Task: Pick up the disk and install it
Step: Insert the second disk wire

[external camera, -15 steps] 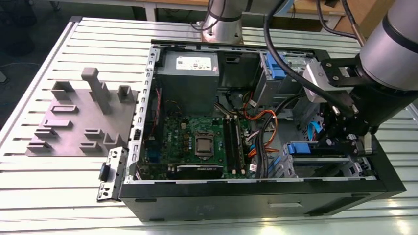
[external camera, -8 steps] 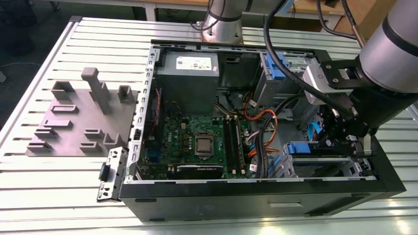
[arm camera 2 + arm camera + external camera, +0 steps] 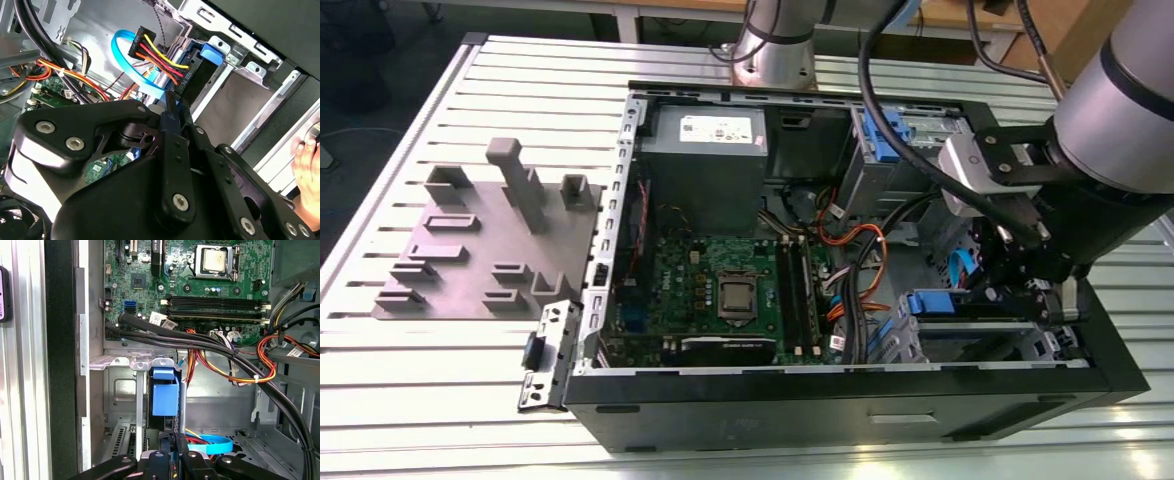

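The disk (image 3: 942, 303) stands on edge in the drive bay at the front corner of the open computer case (image 3: 854, 400), on the exterior view's right. Its blue carrier frame (image 3: 165, 392) faces the first wrist view. Coloured power wires and a light-blue data cable (image 3: 150, 55) run to the disk's (image 3: 197, 75) end. My gripper (image 3: 1025, 280) reaches down into the case just behind the disk. The black fingers (image 3: 171, 112) lie close together, shut, with their tips (image 3: 174, 440) at the disk's near end; nothing shows between them.
A green motherboard (image 3: 720, 290) and a grey power supply box (image 3: 707, 135) fill the case. Thick black cables (image 3: 210, 345) cross near the bay. A grey fixture plate (image 3: 474, 250) lies on the slatted table. A person's hand (image 3: 306, 159) shows beside the case.
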Robot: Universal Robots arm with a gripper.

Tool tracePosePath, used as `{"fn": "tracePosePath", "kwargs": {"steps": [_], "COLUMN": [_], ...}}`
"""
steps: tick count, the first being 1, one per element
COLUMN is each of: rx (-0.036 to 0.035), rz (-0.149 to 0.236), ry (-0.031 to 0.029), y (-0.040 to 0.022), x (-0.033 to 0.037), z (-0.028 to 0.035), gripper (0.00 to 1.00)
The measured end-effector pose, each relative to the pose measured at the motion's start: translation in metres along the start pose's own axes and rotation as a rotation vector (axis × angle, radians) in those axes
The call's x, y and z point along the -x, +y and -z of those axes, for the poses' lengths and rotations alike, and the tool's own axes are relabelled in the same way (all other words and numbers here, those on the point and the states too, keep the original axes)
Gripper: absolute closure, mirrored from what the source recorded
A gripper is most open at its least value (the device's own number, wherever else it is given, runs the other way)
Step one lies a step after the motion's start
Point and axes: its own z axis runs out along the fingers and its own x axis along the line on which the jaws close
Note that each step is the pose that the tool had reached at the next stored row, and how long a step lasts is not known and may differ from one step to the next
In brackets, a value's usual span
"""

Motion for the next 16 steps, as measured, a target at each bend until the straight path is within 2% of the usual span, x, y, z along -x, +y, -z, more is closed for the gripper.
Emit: {"fn": "tracePosePath", "kwargs": {"steps": [8,12,16], "rx": [-0.0001,-0.0001,-0.0001], "rz": [-0.001,-0.001,-0.001], "ry": [-0.0029,-0.0064,-0.0072], "y": [0.0002,0.0,-0.0003], "x": [-0.0008,-0.0006,-0.0005], "z": [-0.0019,0.0001,0.0025], "gripper": [0.84,0.84,0.84]}}
